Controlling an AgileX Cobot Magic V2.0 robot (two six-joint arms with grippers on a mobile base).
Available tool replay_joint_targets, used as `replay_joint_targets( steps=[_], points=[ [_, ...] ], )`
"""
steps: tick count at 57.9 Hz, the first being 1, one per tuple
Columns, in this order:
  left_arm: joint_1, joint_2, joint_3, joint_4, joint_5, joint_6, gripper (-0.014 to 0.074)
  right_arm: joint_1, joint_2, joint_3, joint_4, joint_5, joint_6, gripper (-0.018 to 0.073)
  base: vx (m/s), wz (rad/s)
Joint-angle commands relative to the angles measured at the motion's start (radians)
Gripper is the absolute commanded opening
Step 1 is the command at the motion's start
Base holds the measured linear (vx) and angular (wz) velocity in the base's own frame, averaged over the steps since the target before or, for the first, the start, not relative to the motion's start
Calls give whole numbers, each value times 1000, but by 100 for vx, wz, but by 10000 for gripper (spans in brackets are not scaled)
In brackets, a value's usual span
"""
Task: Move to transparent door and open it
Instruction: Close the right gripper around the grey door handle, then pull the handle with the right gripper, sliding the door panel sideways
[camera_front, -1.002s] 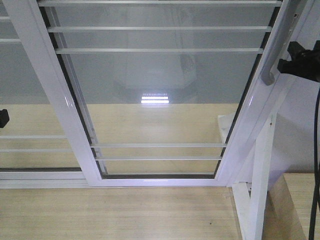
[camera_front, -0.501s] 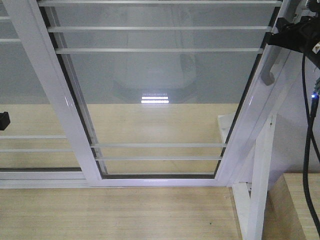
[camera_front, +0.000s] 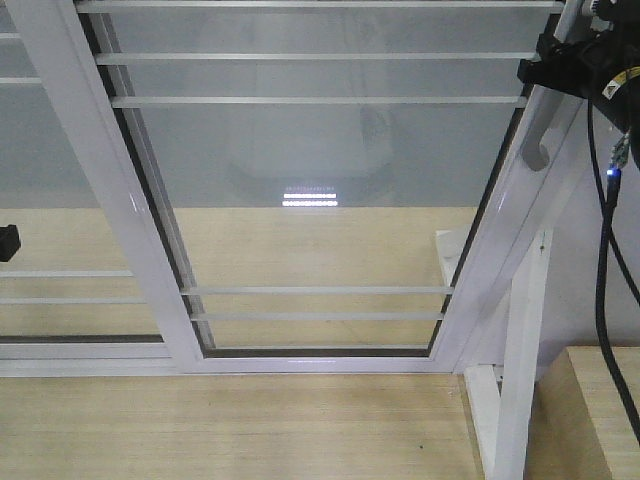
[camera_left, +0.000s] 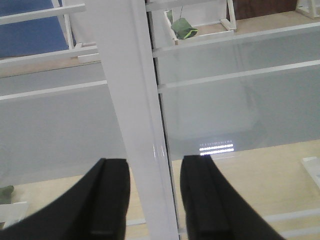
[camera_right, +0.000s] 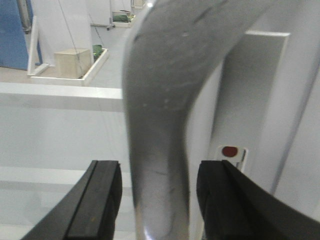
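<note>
The transparent door (camera_front: 320, 180) fills the front view, clear glass in a white frame with thin horizontal bars. Its curved silver-grey handle (camera_front: 545, 125) runs down the right stile. My right gripper (camera_front: 535, 72) is at the upper part of that handle. In the right wrist view the handle (camera_right: 162, 110) stands between the two black fingers (camera_right: 102, 200) with a gap on each side, so my right gripper (camera_right: 162, 200) is open. A small lock with a red dot (camera_right: 230, 151) sits beside it. My left gripper (camera_left: 152, 200) is open and faces a white frame upright (camera_left: 135, 100).
A second white-framed glass panel (camera_front: 60, 200) overlaps on the left. A white post (camera_front: 520, 380) and a wooden ledge (camera_front: 600, 400) stand at lower right. Pale wooden floor (camera_front: 230, 425) lies in front. A small part of my left gripper shows at the left edge.
My right gripper has moved forward and left to the door's right stile, and now its fingers straddle the handle. The left gripper and the door have not moved.
</note>
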Motion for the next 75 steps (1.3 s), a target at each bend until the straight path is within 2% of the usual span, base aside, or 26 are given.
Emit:
replay_joint_targets(
  steps=[1,5,10,29,56,75],
  points=[
    [-5,-2,-34,-3,-79,-7,395,-1,-48,-37,-87,-112,75,427,0,0],
    [-5,-2,-34,-3,-79,-7,395,4,-48,-37,-141,-125,111,427,0,0],
    [-5,-2,-34,-3,-79,-7,395,18,-48,-37,-157,-129,115,427,0,0],
    [-5,-2,-34,-3,-79,-7,395,125,-48,-37,-155,-129,110,427,0,0],
    [-5,-2,-34,-3,-79,-7,395,213,-48,-37,-133,-134,108,427,0,0],
    [-5,-2,-34,-3,-79,-7,395,333,-48,-35,-141,-137,110,427,0,0]
  ],
)
